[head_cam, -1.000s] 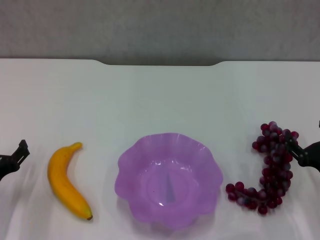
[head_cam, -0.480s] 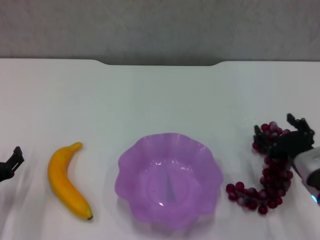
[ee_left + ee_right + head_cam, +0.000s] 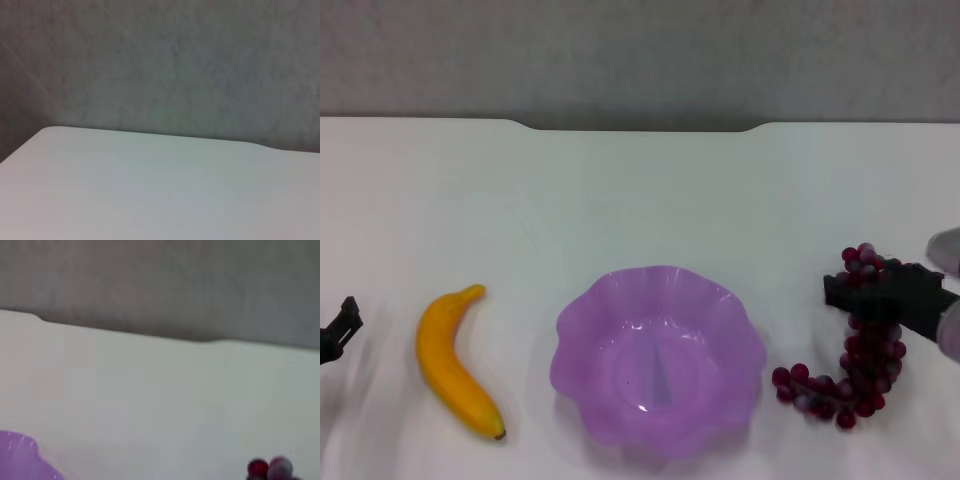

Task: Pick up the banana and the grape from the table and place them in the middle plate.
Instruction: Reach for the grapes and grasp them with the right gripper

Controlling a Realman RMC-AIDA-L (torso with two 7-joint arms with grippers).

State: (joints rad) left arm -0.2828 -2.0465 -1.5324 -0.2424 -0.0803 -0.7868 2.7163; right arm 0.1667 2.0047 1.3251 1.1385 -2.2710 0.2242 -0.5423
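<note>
The banana (image 3: 455, 365) lies on the white table (image 3: 640, 200), left of the purple scalloped middle plate (image 3: 572, 335). The plate holds nothing. The grape bunch (image 3: 858, 385) lies right of the plate. My right gripper (image 3: 845, 292) reaches in from the right edge and is held well above the bunch's upper end, covering part of it. My left gripper (image 3: 338, 328) shows only as a dark tip at the far left edge, apart from the banana. The right wrist view shows the plate's rim (image 3: 20, 460) and a few grapes (image 3: 270, 469) at its lower edge.
The table's far edge has a notch (image 3: 640, 128) against a grey wall. The left wrist view shows only bare tabletop (image 3: 150, 190) and the wall.
My right gripper has moved in from the right edge and is now above the top of the grape bunch. My left gripper has drifted slightly toward the left edge. The banana, plate and grapes have not moved.
</note>
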